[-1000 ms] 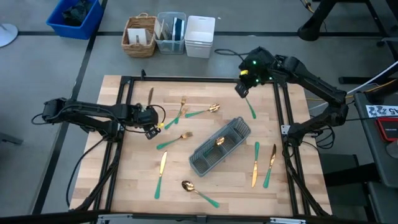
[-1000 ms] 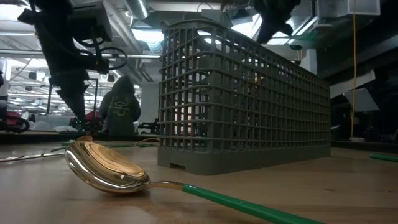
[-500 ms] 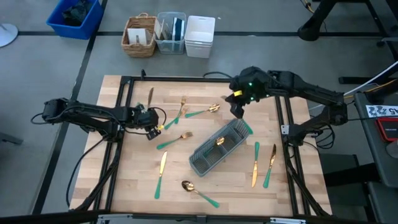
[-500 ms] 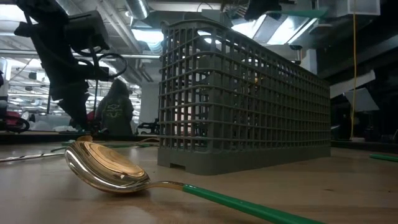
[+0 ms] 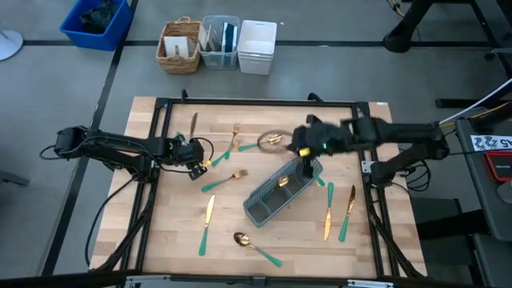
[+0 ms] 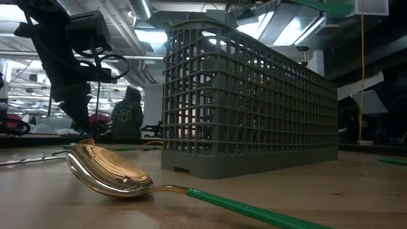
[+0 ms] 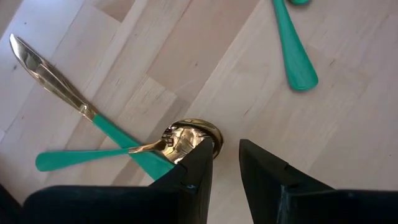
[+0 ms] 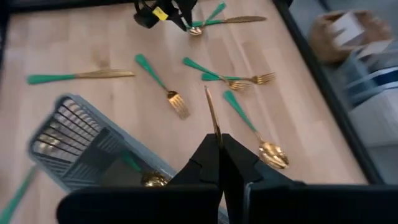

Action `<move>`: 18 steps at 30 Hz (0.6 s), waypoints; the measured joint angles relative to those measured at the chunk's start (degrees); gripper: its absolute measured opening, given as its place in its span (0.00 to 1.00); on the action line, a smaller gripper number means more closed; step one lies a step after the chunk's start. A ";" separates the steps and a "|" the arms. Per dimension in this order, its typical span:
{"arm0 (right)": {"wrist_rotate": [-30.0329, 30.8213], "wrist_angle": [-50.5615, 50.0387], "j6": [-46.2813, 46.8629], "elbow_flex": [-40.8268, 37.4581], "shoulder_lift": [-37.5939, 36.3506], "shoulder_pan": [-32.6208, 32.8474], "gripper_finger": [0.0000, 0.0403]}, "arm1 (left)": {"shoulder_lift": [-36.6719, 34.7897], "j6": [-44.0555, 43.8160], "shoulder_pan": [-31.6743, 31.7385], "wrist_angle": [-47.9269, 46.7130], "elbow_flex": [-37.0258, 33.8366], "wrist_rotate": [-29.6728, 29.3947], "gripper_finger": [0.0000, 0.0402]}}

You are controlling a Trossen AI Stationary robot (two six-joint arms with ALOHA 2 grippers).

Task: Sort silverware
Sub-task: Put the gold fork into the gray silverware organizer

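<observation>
Poised above the grey caddy [image 5: 282, 189] at table centre, right gripper [image 5: 306, 152] clamped on a knife [image 8: 213, 116]; best lowered upright, aligned over one compartment. Left gripper [image 7: 225, 163] parted beside a spoon [image 7: 124, 151].

wooden table [image 5: 176, 248], silverware [image 5: 206, 225], grey caddy [image 5: 282, 190]
</observation>
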 joint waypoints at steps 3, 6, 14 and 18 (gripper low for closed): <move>5.19 2.53 1.44 -2.36 0.00 4.83 0.00 | 0.00 0.02 0.00 0.00 0.00 0.02 0.18; 9.07 5.53 2.41 -4.58 0.00 8.88 0.00 | 0.00 0.00 0.02 0.00 0.00 0.03 0.18; 29.24 8.43 3.89 -6.94 0.00 17.82 0.00 | 0.00 0.15 0.02 0.00 0.00 0.02 0.18; 38.31 8.48 5.50 -6.99 0.00 22.98 0.00 | 0.00 0.15 0.02 -0.01 0.00 0.02 0.18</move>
